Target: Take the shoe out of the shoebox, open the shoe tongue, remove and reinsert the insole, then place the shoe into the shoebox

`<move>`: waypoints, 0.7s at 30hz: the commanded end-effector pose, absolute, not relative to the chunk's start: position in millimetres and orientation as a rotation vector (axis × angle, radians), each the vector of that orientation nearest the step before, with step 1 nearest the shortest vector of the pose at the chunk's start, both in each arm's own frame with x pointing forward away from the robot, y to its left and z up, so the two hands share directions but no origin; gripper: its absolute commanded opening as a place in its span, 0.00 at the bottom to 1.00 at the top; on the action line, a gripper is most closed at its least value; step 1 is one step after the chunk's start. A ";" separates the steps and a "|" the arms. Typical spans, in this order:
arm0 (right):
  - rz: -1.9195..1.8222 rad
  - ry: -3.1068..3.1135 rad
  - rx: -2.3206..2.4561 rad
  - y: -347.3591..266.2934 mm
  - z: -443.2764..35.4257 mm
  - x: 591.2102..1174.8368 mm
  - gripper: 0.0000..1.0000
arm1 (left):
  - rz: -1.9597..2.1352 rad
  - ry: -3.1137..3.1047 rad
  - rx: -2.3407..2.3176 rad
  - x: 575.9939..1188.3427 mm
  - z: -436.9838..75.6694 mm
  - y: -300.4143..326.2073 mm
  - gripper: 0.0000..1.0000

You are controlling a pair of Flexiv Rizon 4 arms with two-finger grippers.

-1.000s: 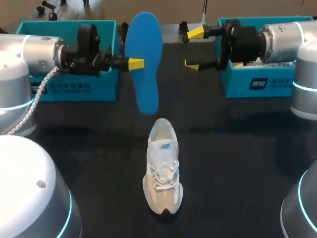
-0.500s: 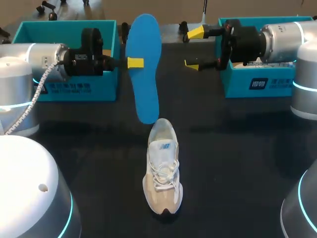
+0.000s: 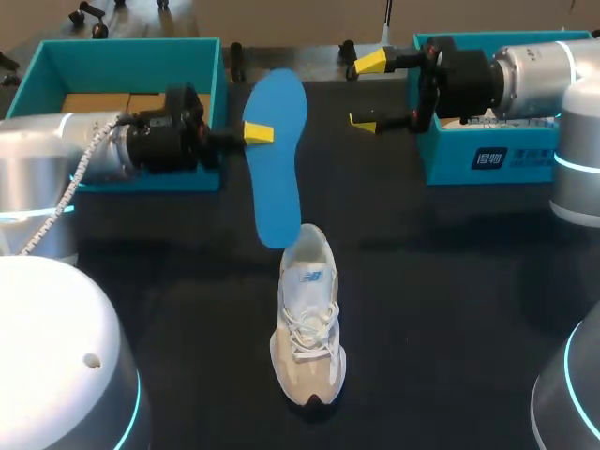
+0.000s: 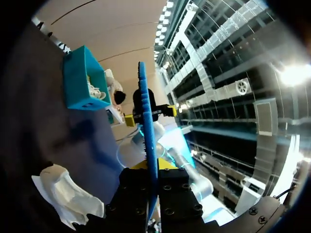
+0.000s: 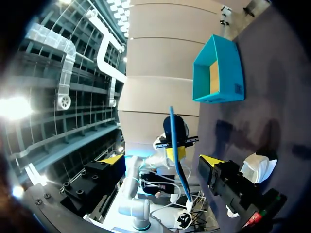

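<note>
The left pincer (image 3: 255,133) is clamped on the edge of the blue insole (image 3: 278,159), which hangs with its lower end at the heel of the white shoe (image 3: 307,328); whether they touch cannot be told. The shoe lies on the bench (image 3: 450,281), in the middle, toe towards the near edge. The right pincer (image 3: 367,92) is spread wide and holds nothing. It sits just left of the far-right shoebox (image 3: 487,155), which contains white crumpled paper (image 4: 96,91). The far-left shoebox (image 3: 131,49) is open and shows a brown cardboard floor.

right hand (image 5: 162,160) open, blue insole (image 5: 181,179) ahead, teal shoebox (image 5: 231,73) beyond
</note>
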State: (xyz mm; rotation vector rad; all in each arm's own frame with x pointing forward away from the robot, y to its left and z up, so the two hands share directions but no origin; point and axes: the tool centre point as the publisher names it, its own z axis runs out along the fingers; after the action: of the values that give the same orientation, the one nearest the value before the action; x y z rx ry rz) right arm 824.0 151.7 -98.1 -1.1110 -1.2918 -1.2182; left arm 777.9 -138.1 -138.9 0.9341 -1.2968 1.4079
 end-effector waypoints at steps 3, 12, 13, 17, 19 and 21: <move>-1.219 -1.292 -1.113 152.1 -98.1 823.2 1.00 | 1.367 -1.202 1.110 765.8 -142.0 -142.5 0.00; -1.219 -1.292 -1.113 152.1 -98.1 823.2 1.00 | 1.322 -1.164 1.166 765.2 -155.9 -149.4 0.00; -1.219 -1.292 -1.113 152.1 -98.1 823.2 1.00 | 1.327 -1.161 1.178 766.4 -157.9 -150.2 0.00; -1.156 -1.367 -1.172 145.4 -98.8 821.8 1.00 | 1.318 -1.144 1.202 771.6 -165.0 -152.8 0.00; -1.098 -1.398 -1.242 140.5 -96.6 820.4 1.00 | 1.315 -1.131 1.218 776.0 -167.4 -153.3 0.00; -1.029 -1.448 -1.302 136.0 -92.6 819.0 1.00 | 1.314 -1.120 1.237 780.6 -168.9 -153.7 0.00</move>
State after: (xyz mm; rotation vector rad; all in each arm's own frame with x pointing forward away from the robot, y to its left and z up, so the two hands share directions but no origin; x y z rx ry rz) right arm 822.5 146.2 -108.5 -1.2013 -1.3638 -1.1303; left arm 776.5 -148.9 -167.4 1.2301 -1.1280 1.3123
